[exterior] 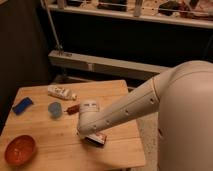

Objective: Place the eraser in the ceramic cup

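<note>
Over the wooden table (60, 150), the fingers (89, 135) are closed on the eraser (97, 139), with the cup (55, 109) well apart from them. The eraser looks light, stiff and grippy, so keep it pinched across its width.

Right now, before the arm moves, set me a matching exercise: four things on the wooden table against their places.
Things:
1. flat black eraser with a white label
2. small pale-blue ceramic cup
3. wide orange-red bowl
4. flat bright-blue rectangular piece

Places:
A. wooden table's front-left corner
B. by the left edge, farther back
C. between the gripper's fingers, near the front edge
D. just left of the small reddish-brown oblong thing

Pairs: 1-C, 2-D, 3-A, 4-B.
</note>
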Available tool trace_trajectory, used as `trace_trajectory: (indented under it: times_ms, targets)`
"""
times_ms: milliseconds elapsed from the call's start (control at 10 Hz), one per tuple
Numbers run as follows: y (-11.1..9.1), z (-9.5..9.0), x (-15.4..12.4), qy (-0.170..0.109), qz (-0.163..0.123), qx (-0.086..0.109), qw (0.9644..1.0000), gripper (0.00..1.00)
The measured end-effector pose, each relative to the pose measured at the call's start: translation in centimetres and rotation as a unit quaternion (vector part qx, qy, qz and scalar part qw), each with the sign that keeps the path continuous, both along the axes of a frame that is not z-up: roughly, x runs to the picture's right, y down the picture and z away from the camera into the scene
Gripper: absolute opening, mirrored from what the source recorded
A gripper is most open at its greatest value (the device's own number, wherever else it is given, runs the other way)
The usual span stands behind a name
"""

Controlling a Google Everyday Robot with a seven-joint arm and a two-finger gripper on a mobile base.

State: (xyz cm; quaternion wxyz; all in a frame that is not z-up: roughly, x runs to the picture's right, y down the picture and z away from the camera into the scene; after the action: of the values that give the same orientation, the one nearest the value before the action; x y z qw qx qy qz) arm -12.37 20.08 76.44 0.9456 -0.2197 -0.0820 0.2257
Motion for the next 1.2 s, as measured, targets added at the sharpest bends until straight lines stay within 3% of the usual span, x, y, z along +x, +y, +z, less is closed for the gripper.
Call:
trace_trajectory:
  times_ms: [400, 1200]
  targets:
    - [-1.3, -0.7, -0.5, -0.026, 0.027, 0.017, 0.9991, 0.21]
    - [-2.4, -1.6, -1.3, -0.054, 0.044, 0.035, 0.997, 0.21]
